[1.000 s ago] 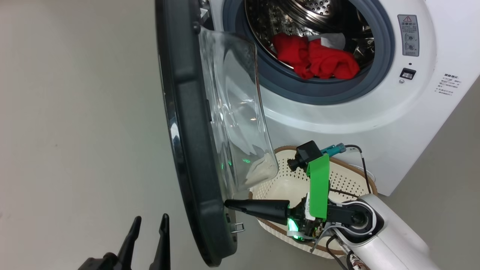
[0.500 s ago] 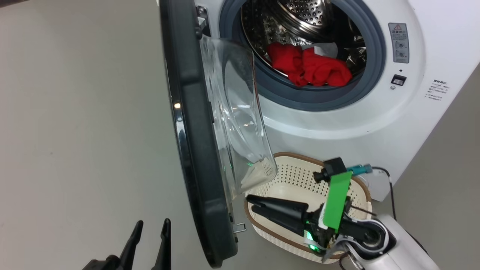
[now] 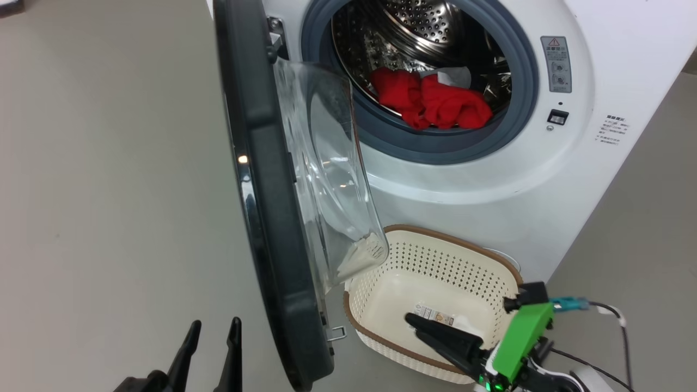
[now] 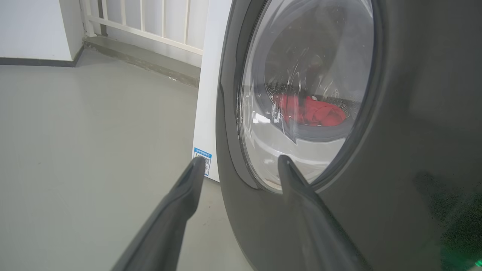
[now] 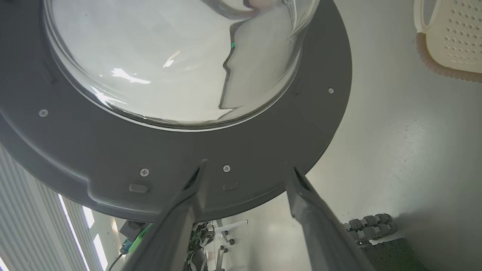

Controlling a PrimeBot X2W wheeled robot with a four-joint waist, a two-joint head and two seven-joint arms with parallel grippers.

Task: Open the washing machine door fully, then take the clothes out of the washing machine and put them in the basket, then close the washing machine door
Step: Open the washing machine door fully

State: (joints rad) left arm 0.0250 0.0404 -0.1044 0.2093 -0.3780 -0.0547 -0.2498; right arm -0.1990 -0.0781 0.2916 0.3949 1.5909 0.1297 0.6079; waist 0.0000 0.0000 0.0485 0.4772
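**Desk:** How do the jaws stand?

**Me:** Both pairs are spread. I see the right gripper (image 3: pixel 414 322) with its two fingers wide apart and nothing between them. From its wrist camera they frame the lower inner rim of the door (image 5: pixel 263 143) and are clear of it. The left gripper (image 3: pixel 216 324) is parted too and holds nothing.

**Desk:** Where are they?

**Me:** From the head camera, the right one lies over the near side of the basket (image 3: pixel 435 261), tips pointing toward the door and over the paper label (image 3: pixel 433 314) on the basket's bottom. I cannot tell how high above it they are. The left one sits at the lower left, on the door's outer side, with its fingers pointing up the view. In its wrist view one tip overlaps the door's dark face. I cannot tell whether it touches.

**Desk:** And the door?

**Me:** It stands out from the washing machine (image 3: pixel 490 179), nearly edge-on to my head camera, with its glass window (image 3: pixel 326 179) bulging toward the opening.

**Desk:** The clothes?

**Me:** The clothes (image 3: pixel 430 103) are a red heap with a bit of white. They lie at the front of the steel drum (image 3: pixel 425 22), just behind the grey gasket (image 3: pixel 435 149). I also see them through the glass from the left wrist.

**Desk:** The basket?

**Me:** It is on the floor (image 3: pixel 109 163) in front of the machine, below the opening and just beside the door. The glass overlaps its far left corner in my view. A blue sticker (image 4: pixel 203 153) marks the machine's lower corner.
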